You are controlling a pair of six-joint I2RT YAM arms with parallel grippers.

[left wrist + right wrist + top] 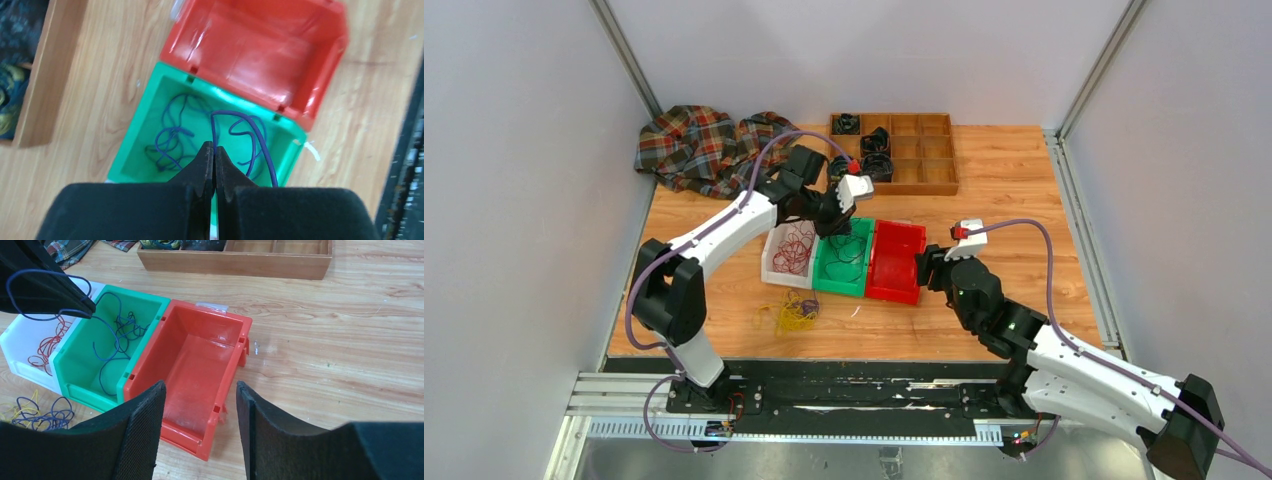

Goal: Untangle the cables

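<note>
While a dark blue cable (230,112) is clamped in the left gripper (214,147) above the green bin (137,130) | right gripper (200,385) is spread wide near the red bin (159,350) | yellow cables (797,312) are left tangled on the table (1014,190)

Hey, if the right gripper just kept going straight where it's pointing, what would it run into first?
Hard to say, but likely not the red bin: the right gripper has its open fingers aimed above the bin's walls. Depth is hard to judge from here.
</note>
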